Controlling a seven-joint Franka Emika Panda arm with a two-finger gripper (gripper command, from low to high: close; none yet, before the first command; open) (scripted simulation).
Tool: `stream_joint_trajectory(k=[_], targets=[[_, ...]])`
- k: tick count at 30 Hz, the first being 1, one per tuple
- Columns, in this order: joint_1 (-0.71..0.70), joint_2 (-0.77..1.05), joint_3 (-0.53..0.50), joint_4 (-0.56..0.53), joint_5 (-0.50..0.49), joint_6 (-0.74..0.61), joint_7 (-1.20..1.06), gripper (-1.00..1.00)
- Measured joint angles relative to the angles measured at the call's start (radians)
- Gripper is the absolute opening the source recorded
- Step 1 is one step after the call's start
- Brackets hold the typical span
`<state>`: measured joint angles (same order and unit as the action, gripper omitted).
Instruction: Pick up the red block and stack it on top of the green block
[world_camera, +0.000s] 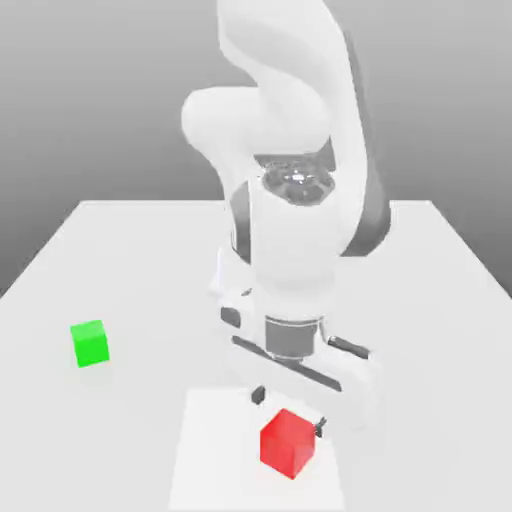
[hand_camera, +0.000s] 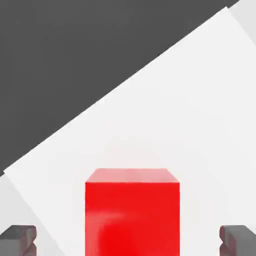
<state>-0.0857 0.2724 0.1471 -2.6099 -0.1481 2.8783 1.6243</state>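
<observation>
Straddling the red block (hand_camera: 132, 212) — fingers (hand_camera: 18, 239) spread wide, not touching.

gripper (world_camera: 288, 408) over red block (world_camera: 289, 442), green block (world_camera: 90, 343) apart

1. A white table (world_camera: 130, 260) fills the lower part of the exterior view, its surface plain and flat.
2. A lighter white rectangular patch (world_camera: 215, 450) lies on the table near the front edge of the exterior view; in the hand view it shows as a bright, tilted sheet (hand_camera: 190, 110).
3. Behind the table, a grey backdrop (world_camera: 100, 90) shades from pale at the top to darker lower down.
</observation>
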Motion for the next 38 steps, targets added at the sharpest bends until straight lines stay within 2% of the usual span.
stream_joint_trajectory(k=[1,8,13,15,20,27,32,35,36,38], targets=[[0.013,0.030,-0.016,0.004,-0.015,0.025,0.011,-1.00],[0.015,0.034,-0.018,0.005,-0.019,0.030,0.015,-1.00],[-0.013,-0.123,0.029,-0.020,0.075,-0.100,-0.055,-1.00],[-0.055,-0.181,-0.010,-0.047,0.082,-0.132,-0.051,-1.00],[-0.342,-0.305,-0.133,-0.139,0.047,-0.164,0.015,-1.00],[-0.595,-0.482,-0.321,-0.275,0.034,-0.199,0.086,-1.00],[-0.626,-0.384,-0.375,-0.297,0.080,-0.080,0.066,-1.00],[-0.611,-0.276,-0.372,-0.293,0.154,0.023,0.015,-1.00],[-0.613,-0.251,-0.365,-0.292,0.176,0.047,0.000,1.00],[-0.610,-0.251,-0.365,-0.292,0.176,0.047,0.000,1.00]])
